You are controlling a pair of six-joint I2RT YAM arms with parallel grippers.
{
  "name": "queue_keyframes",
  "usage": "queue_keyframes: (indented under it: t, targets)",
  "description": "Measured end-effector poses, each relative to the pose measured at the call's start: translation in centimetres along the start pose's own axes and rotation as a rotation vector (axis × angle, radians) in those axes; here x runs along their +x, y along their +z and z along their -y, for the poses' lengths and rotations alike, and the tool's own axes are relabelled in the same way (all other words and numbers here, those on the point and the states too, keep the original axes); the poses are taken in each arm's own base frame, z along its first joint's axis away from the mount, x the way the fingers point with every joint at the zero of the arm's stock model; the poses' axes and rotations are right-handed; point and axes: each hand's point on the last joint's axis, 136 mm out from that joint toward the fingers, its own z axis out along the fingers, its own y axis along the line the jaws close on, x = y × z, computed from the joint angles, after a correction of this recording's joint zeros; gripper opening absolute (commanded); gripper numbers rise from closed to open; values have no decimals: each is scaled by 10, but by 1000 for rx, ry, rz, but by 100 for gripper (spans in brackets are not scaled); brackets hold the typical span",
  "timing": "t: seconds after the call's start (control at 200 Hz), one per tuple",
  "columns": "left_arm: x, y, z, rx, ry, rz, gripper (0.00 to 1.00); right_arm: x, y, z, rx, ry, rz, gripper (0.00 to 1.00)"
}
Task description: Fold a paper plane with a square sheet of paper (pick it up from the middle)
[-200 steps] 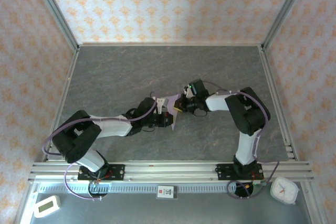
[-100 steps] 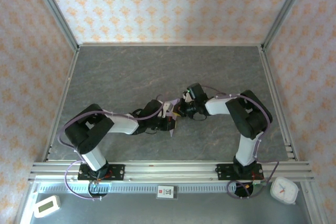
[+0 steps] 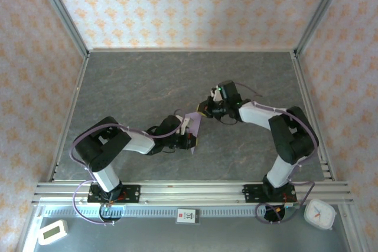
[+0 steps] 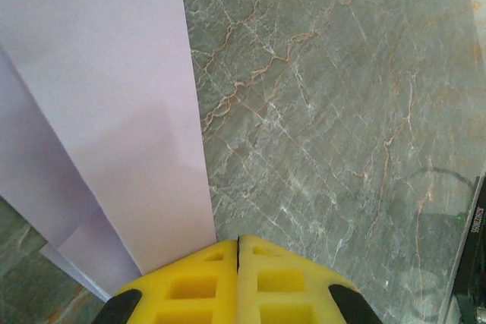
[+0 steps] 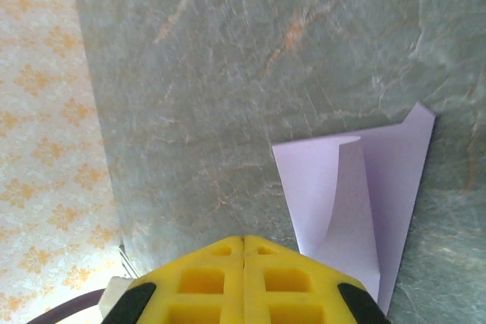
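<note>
The lavender paper (image 3: 194, 126), folded into a narrow pointed shape, lies on the grey table just left of centre. My left gripper (image 3: 189, 130) is low at its left side, fingers shut. In the left wrist view the paper (image 4: 114, 111) runs under the left yellow finger (image 4: 190, 282), and none of it shows in the seam of my left gripper (image 4: 238, 239). My right gripper (image 3: 205, 109) is shut and empty, up and to the right of the paper and apart from it. In the right wrist view one flap of the paper (image 5: 357, 202) curls upward beyond my right gripper (image 5: 244, 238).
The marbled grey table (image 3: 136, 87) is boxed in by patterned walls with metal posts. An aluminium rail (image 3: 189, 192) carries both arm bases at the near edge. A white timer (image 3: 52, 231) sits at the bottom left and a white clock (image 3: 319, 213) at the bottom right.
My right gripper has pulled back up and to the right, off the paper. My left arm has folded in closer, and its gripper stays at the paper's left side.
</note>
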Motion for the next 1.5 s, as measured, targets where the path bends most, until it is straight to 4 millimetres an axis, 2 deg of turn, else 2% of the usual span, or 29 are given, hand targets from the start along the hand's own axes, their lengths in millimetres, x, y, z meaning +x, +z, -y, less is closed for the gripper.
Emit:
queue_keyframes:
  t: [0.075,0.195,0.275,0.47,0.726,0.901,0.986,1.216,1.391,1.496]
  targets:
    - [0,0,0,2,1,2,0,7,0,7,0,-1,-13,0]
    - [0,0,0,2,1,2,0,34,5,29,28,20,-77,0]
    - [0,0,0,2,1,2,0,47,9,35,37,22,-113,0]
    - [0,0,0,2,2,1,0,54,25,42,50,18,-152,0]
    - [1,0,0,3,21,-2,0,31,50,45,73,5,-160,0]
    - [1,1,0,6,38,-6,0,14,53,45,94,1,-160,0]
    - [2,1,0,8,44,-7,0,5,54,47,103,2,-158,7]
    - [2,1,1,13,45,-7,0,-8,59,45,120,-7,-185,5]
    - [2,1,0,17,44,-7,0,-34,64,45,121,-29,-152,5]
    - [2,2,1,24,43,-10,0,-51,65,46,129,-30,-133,9]
